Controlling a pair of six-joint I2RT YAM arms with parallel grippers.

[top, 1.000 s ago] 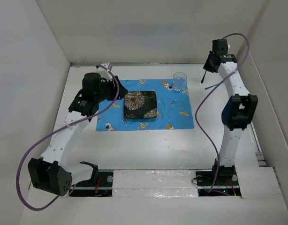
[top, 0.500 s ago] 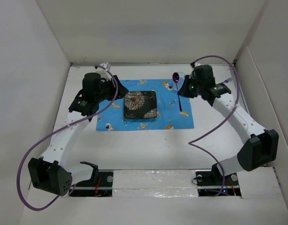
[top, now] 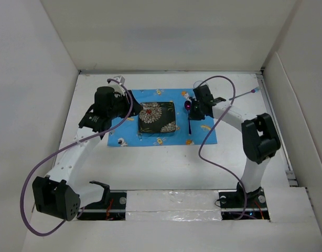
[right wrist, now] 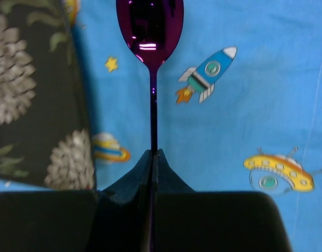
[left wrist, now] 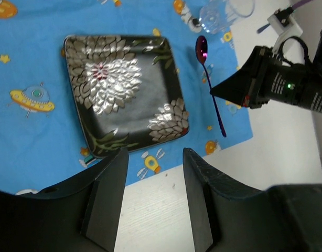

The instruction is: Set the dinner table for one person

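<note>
White walls [top: 166,37] close in a plain white tabletop [top: 166,168], which stretches from the arm bases to the far wall and carries everything else. Toward its far middle lies a blue cloth [top: 150,139] printed with rockets, saucers and stars. On the left half of that cloth sits a square black plate [top: 157,116] with a white and grey flower pattern, lying flat. Just to the right of the plate, apart from its edge and over the cloth, is a shiny purple spoon [top: 189,119]. Its handle runs roughly parallel to the plate's right side and its bowl points toward the far wall. The right gripper [right wrist: 153,156] is clamped tight on the spoon's thin handle, partway along it, with the bowl sticking out ahead of the fingertips. Whether the spoon rests on the cloth or hangs just above it cannot be told. Beyond the plate's far right corner, past the spoon's bowl, a clear glass [left wrist: 212,20] stands on the cloth. The left gripper [left wrist: 154,157] sits by the plate's left side in the overhead view, not touching the plate, with its jaws apart and nothing held between them. In its own wrist view, the cloth's border and bare tabletop show in the gap.
</note>
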